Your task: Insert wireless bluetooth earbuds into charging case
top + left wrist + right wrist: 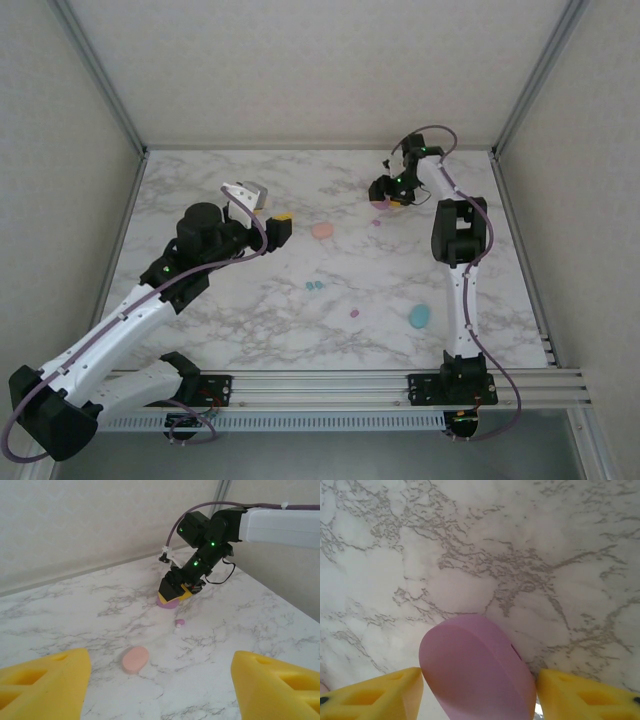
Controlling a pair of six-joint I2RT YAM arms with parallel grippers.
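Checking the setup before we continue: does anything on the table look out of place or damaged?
Nothing looks damaged or spilled. Lying loose are a teal earbud pair, a purple earbud near the purple case, and a pink earbud, nearer the teal case than the peach case.

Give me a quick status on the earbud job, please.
Left gripper open, empty, hovering. Right gripper straddling purple case on table, grip unclear. Purple earbud loose nearby, not yet inserted. Nothing between them.
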